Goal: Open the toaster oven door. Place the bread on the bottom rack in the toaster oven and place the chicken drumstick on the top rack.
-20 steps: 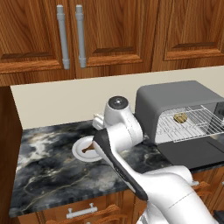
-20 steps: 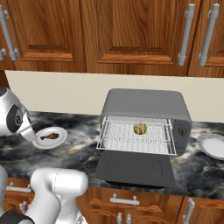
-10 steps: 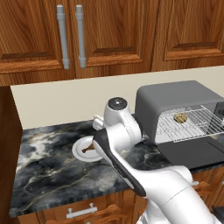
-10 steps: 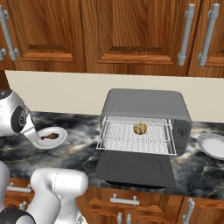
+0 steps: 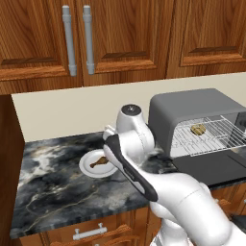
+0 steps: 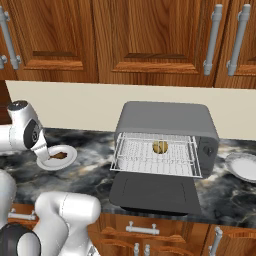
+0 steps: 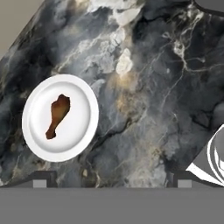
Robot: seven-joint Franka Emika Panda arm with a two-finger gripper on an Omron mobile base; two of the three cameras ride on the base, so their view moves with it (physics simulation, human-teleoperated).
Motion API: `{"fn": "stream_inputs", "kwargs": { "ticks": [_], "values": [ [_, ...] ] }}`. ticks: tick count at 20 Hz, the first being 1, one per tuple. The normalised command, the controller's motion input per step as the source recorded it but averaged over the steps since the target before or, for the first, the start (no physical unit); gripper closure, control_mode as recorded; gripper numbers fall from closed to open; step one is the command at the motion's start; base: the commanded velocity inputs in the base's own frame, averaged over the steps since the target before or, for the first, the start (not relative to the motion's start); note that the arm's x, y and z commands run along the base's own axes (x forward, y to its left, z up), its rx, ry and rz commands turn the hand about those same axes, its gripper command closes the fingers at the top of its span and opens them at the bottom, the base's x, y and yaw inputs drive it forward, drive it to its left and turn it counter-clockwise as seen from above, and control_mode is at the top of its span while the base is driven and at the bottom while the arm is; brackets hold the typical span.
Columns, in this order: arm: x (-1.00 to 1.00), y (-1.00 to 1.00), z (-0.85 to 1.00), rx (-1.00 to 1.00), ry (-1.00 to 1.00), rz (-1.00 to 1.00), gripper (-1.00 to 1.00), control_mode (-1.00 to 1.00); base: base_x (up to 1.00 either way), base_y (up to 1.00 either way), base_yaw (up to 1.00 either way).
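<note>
The toaster oven [image 6: 167,117] [image 5: 187,105] stands with its door [image 6: 152,192] [image 5: 211,166] folded down flat. The bread [image 6: 160,147] [image 5: 197,129] lies on a silver wire rack [image 6: 135,162] drawn out over the door; whether that is the bottom rack or the top rack I cannot tell. The chicken drumstick [image 7: 58,114] [image 5: 99,162] [image 6: 59,155] rests on a white plate [image 7: 83,109] to the oven's left. My gripper [image 7: 111,183] hovers open and empty above the counter, with the plate off to its left in the hand view.
A second white plate [image 6: 242,167] sits right of the oven. Dark marble counter [image 7: 148,96] spreads between the drumstick's plate and the oven. Wooden wall cabinets [image 6: 150,40] hang overhead, and a wooden side panel [image 5: 9,158] closes the counter's left end.
The arm's wrist has shifted only slightly beside the plate. The jaws stay open, and the drumstick, bread and door have not moved.
</note>
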Motion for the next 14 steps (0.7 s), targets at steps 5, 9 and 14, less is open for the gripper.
{"fn": "stream_inputs", "kwargs": {
  "ticks": [5,9,14],
  "values": [
    [0.29,0.0,-0.25,0.05,0.07,0.0,-1.0,-1.0,0.0,0.0,0.0],
    [0.26,0.07,-0.3,0.01,0.02,0.0,-1.0,-1.0,0.0,0.0,0.0],
    [0.27,0.1,-0.28,0.0,0.02,0.0,-1.0,-1.0,0.0,0.0,0.0]
  ]
}}
